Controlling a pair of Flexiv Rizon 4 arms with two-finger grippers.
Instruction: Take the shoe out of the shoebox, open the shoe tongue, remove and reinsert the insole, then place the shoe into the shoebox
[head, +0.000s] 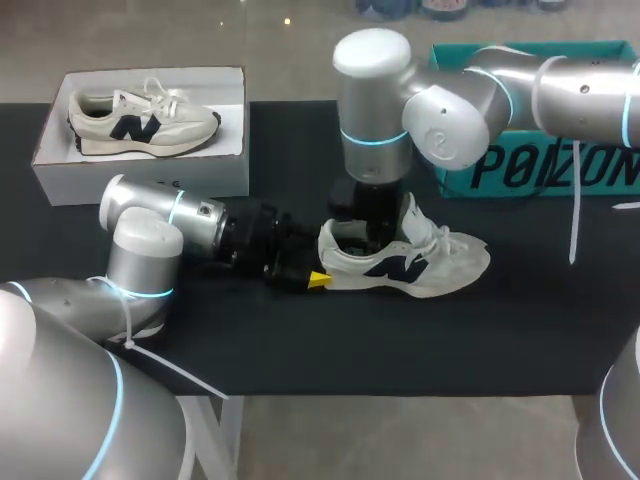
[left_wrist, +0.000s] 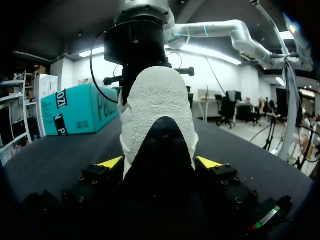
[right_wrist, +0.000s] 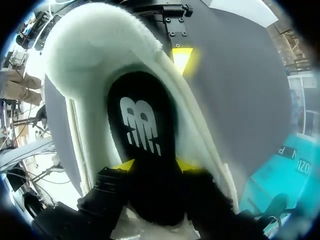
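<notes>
A cream sneaker (head: 420, 265) with a dark logo lies on its sole on the black table (head: 400, 340), toe to the right. My left gripper (head: 305, 278) holds its heel (left_wrist: 157, 95), one yellow tip pressed to each side. My right gripper (head: 375, 238) comes down from above into the shoe's mouth. In the right wrist view the black insole (right_wrist: 142, 120) with a white logo lies inside the shoe (right_wrist: 100, 30). Its near end sits between the right gripper's (right_wrist: 155, 165) spread yellow tips. One yellow tip of the left gripper (right_wrist: 181, 57) shows past the heel.
The white shoebox (head: 140, 180) stands at the back left and holds a second matching sneaker (head: 140, 120). A teal box (head: 560, 165) sits at the back right behind my right arm. A white cable (head: 573, 220) hangs from that arm.
</notes>
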